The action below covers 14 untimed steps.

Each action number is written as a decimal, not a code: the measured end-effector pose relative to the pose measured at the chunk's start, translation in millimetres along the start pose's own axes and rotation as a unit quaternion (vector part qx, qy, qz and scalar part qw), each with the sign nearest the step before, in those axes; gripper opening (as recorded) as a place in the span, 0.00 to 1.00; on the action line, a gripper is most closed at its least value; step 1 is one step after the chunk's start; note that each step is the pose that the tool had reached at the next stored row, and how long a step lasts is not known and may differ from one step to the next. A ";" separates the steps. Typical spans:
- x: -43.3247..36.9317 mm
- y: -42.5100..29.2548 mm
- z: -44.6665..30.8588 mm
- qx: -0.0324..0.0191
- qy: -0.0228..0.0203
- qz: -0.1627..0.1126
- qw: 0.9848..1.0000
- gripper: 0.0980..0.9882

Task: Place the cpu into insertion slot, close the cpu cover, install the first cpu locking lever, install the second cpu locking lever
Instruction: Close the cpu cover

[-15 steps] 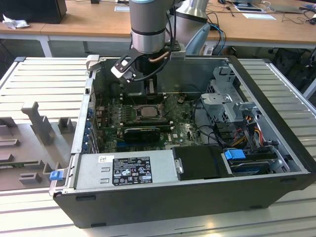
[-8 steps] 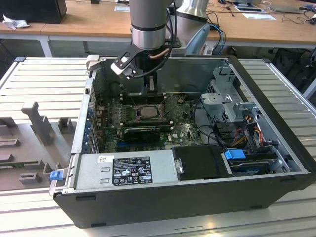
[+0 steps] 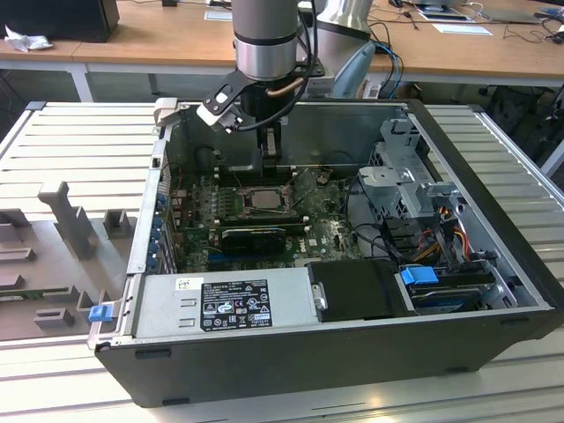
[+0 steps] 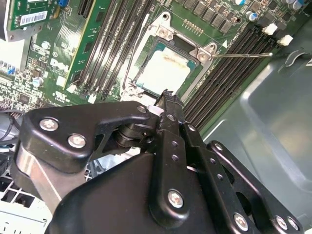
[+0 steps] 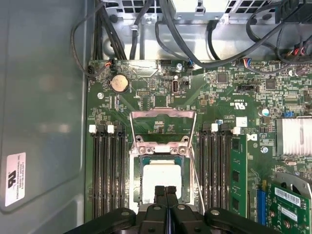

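The cpu (image 5: 163, 179), a pale square chip, lies seated in the insertion slot (image 5: 136, 183) on the green board; it is also in the second wrist view (image 4: 163, 70). The cpu cover (image 5: 163, 114) is swung open, its silvery frame standing off the socket's far edge. A thin wire locking lever (image 4: 243, 55) sticks out sideways, unlatched. My gripper (image 5: 165, 191) hovers just above the chip's near edge with its black fingers pressed together and nothing between them. In the exterior view my gripper (image 3: 271, 152) hangs over the socket (image 3: 262, 199) inside the open computer case.
Black memory slots (image 5: 107, 175) flank the socket on both sides. A long black card (image 3: 256, 236) lies in front of it. The power supply (image 3: 225, 301), drive cage (image 3: 405, 181) and cables (image 3: 441, 233) crowd the case. Case walls enclose the board.
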<state>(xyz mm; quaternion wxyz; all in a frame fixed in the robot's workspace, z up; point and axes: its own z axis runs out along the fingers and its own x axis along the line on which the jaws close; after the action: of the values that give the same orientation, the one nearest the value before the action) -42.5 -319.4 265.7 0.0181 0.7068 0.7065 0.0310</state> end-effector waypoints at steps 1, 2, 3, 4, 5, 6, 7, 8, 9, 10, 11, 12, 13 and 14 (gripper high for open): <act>0.0 0.5 -0.1 0.000 0.000 0.000 1.000 0.01; 0.0 3.1 -0.1 0.000 0.000 0.000 1.000 0.01; 0.0 4.0 0.0 0.000 0.000 0.000 1.000 0.01; 0.0 4.1 -0.1 0.000 0.000 0.000 1.000 0.01; 0.0 4.1 -0.1 0.000 0.000 0.000 1.000 0.01; 0.0 4.2 -0.2 0.000 0.000 0.000 1.000 0.01; 0.0 4.2 -0.4 0.000 0.000 0.000 1.000 0.01; 0.0 4.2 -0.5 0.000 0.000 0.000 1.000 0.01; 0.0 4.2 -0.6 0.000 0.000 0.000 1.000 0.01; 0.0 4.2 -0.7 0.000 0.000 0.000 1.000 0.01; 0.0 4.2 -0.8 0.000 0.000 0.000 1.000 0.01; 0.0 4.2 -0.9 0.000 0.000 0.000 1.000 0.01; 0.1 4.3 -1.0 0.000 0.000 0.000 1.000 0.01; 0.1 4.3 -1.1 0.000 0.000 0.000 1.000 0.01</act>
<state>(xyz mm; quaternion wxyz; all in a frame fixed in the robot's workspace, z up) -38.2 -319.4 267.1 0.0181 0.7068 0.7065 0.0310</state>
